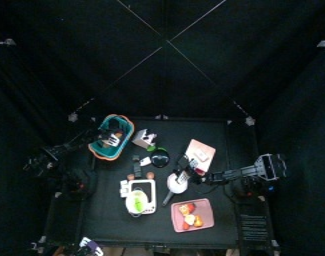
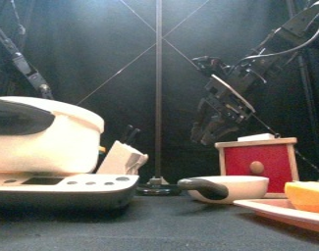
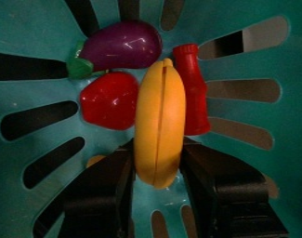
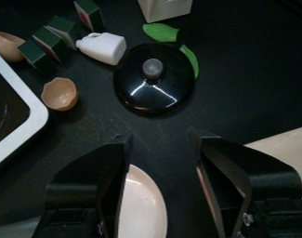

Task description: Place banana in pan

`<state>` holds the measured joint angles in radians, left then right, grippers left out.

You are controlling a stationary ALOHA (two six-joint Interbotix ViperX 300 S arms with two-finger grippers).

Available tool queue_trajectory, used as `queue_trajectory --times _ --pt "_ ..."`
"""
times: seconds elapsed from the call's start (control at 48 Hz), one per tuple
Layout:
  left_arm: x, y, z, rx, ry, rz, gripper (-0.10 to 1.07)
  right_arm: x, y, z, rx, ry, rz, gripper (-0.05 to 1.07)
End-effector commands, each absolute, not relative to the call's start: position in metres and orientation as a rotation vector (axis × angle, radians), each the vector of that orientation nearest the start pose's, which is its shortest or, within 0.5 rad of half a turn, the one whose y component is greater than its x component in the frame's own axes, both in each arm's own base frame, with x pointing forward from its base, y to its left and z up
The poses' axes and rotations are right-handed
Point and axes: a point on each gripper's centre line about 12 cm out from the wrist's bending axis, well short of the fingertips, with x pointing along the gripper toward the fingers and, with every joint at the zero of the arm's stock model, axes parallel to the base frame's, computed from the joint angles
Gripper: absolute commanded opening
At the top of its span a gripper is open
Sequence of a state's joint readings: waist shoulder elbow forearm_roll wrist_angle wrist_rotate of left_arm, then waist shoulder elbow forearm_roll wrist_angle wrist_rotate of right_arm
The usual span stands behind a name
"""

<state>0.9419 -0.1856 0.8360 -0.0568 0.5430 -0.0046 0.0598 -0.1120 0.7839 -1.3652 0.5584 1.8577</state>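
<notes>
The banana [image 3: 160, 121] is yellow and lies in a teal basket [image 3: 258, 139], between a red piece [image 3: 110, 100] and another red piece [image 3: 194, 88], below a purple eggplant [image 3: 122, 45]. My left gripper [image 3: 157, 165] has its jaws against both sides of the banana's near end. In the top view this gripper [image 1: 103, 146] is over the basket [image 1: 118, 124]. The pan [image 1: 178, 183] is round and white inside, right of the table's middle; it also shows in the front view [image 2: 234, 186]. My right gripper [image 4: 164, 147] is open and empty just above the pan's rim [image 4: 147, 204].
A black lid [image 4: 153, 84] with a knob and a green leaf [image 4: 178, 42] lie beyond the pan. A white cooktop [image 1: 138, 196] sits left of it, a pink tray [image 1: 192, 215] with orange pieces in front, and a red box [image 2: 257, 162] behind.
</notes>
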Motion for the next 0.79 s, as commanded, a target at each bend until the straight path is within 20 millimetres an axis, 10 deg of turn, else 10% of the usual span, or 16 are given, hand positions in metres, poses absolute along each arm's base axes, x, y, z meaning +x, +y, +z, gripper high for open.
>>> queue_trajectory --times 0.0,0.396,0.771 --pt "0.176 0.229 0.159 -0.595 1.030 0.824 0.56 0.337 -0.042 0.184 0.262 0.591 -0.640 0.86" --pt "0.203 0.164 0.255 -0.501 0.793 0.644 0.56 0.335 -0.050 0.182 0.268 0.593 -0.665 0.86" --pt "0.260 0.088 0.274 -0.396 0.575 0.337 0.56 0.328 -0.053 0.188 0.255 0.576 -0.673 0.86"
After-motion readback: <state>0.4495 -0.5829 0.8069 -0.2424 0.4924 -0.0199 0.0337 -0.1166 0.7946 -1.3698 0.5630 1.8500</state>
